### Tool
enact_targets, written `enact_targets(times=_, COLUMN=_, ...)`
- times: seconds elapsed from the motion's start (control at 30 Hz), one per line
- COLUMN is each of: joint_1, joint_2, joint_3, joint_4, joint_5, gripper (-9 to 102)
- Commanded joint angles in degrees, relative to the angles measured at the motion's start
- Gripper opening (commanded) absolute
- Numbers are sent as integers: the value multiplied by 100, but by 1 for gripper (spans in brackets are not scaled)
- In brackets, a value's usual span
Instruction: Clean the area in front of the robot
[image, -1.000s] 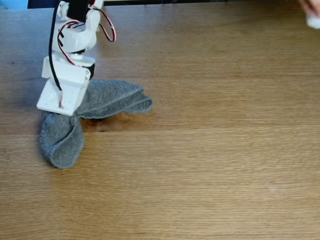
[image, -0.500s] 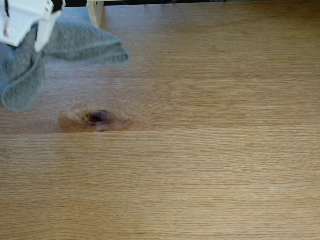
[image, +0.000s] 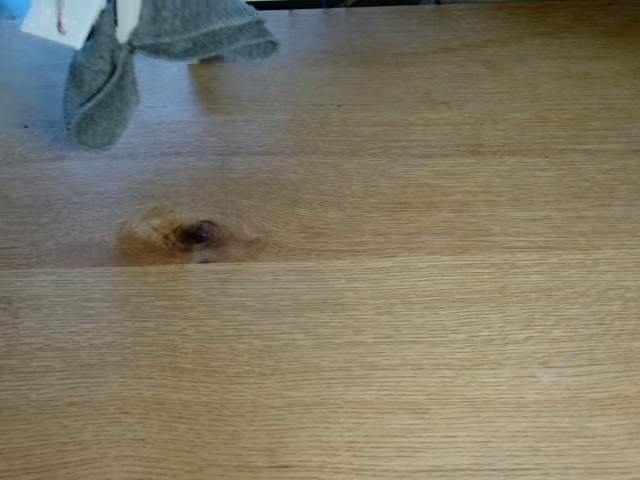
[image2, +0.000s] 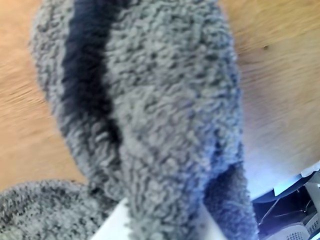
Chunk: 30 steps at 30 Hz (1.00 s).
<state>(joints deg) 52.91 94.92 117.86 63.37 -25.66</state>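
We see our white gripper (image: 95, 20) pinching a grey cloth (image: 110, 75) that dangles beneath it, above the oak worktop (image: 400, 300). A dark knot (image: 197, 234) lies below. Held high, the cloth could miss the worktop or slip free.

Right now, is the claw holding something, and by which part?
Yes: the claw grips the grey cloth near its middle fold, so two flaps hang loose.

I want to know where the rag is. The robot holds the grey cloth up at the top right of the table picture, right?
Not quite. The gripper holds the grey cloth at the top left of the fixed view, not the top right.
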Motion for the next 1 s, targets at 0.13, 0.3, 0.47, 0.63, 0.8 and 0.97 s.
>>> enact_targets(times=0.13, joint_1=-439, joint_2=861, joint_3=2628, joint_4=-2997, joint_5=-123, gripper=0)
enact_targets(times=0.3, joint_1=-527, joint_2=861, joint_3=2927, joint_4=-3234, joint_5=-105, gripper=0)
enact_targets(times=0.47, joint_1=-422, joint_2=615, joint_3=2927, joint_4=-3718, joint_5=-237, gripper=20)
enact_targets(times=0.63, joint_1=-255, joint_2=475, joint_3=2927, joint_4=-4087, joint_5=-149, gripper=40)
enact_targets(times=0.8, joint_1=-729, joint_2=958, joint_3=2927, joint_4=-4017, joint_5=105, gripper=33)
enact_targets(times=0.97, joint_1=-2197, joint_2=1969, joint_3=2927, joint_4=-3595, joint_5=615, gripper=11)
